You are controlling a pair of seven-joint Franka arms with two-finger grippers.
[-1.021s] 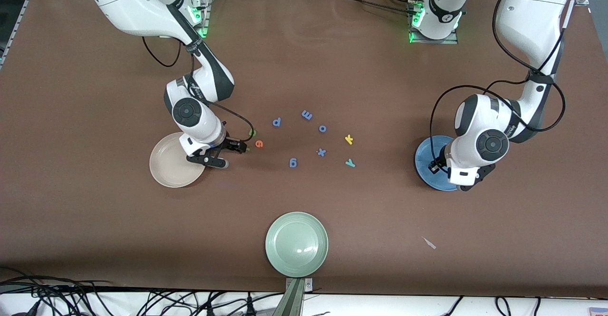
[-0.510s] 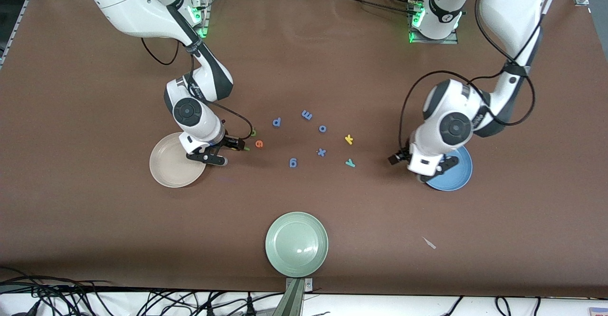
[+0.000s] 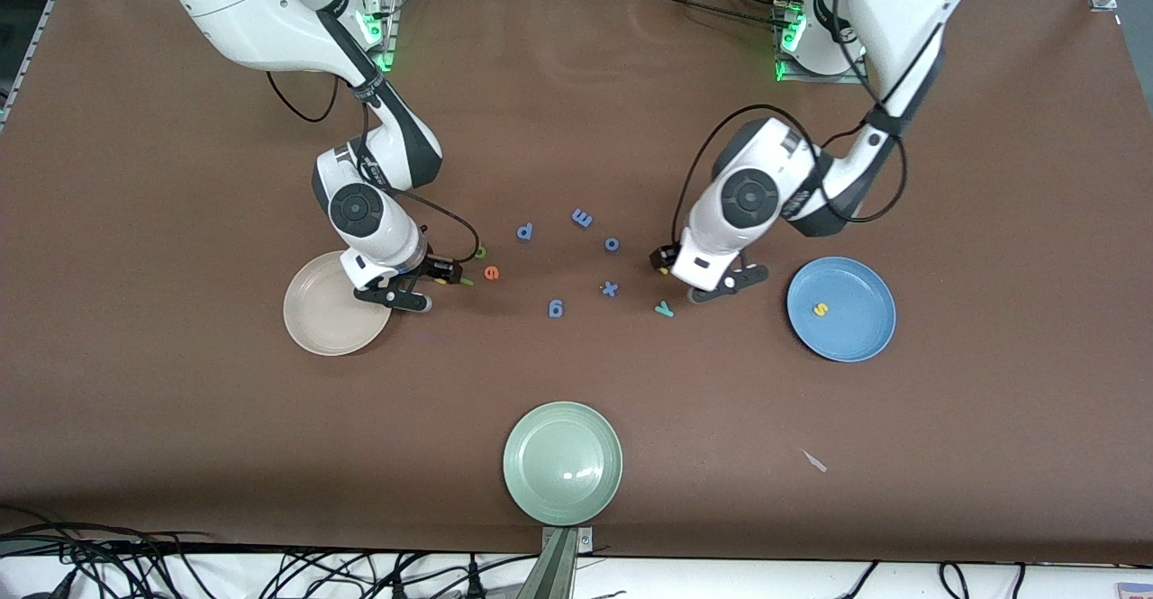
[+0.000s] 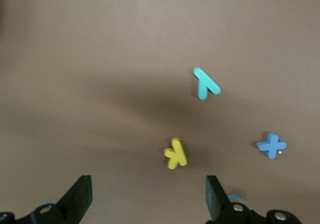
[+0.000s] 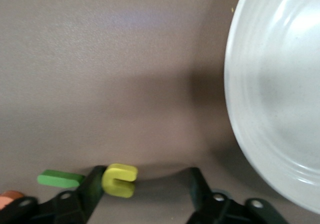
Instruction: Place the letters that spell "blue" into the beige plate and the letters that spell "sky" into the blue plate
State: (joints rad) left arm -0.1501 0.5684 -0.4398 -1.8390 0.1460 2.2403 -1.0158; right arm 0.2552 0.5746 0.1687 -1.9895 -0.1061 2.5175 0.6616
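My right gripper (image 3: 431, 276) is down at the table beside the beige plate (image 3: 315, 315), open. The yellow u (image 5: 120, 179) lies between its jaws, touching one finger with a gap to the other. The light green l (image 5: 60, 178) and orange e (image 3: 491, 272) lie just past that finger, and the green b (image 3: 480, 251) is partly under a cable. My left gripper (image 4: 148, 201) is open over the yellow k (image 4: 175, 153), with the teal y (image 4: 205, 83) close by. The yellow s (image 3: 821, 309) lies in the blue plate (image 3: 856, 333).
All-blue letters lie mid-table: p (image 3: 525, 231), m (image 3: 582, 217), o (image 3: 612, 243), x (image 3: 610, 288) and g (image 3: 556, 308). A pale green plate (image 3: 563, 491) sits near the front edge. A small pale scrap (image 3: 814, 461) lies nearer the camera than the blue plate.
My left arm has swung from over the blue plate to over the k, open, leaving the s in the plate. The right gripper's jaws have narrowed around the u.
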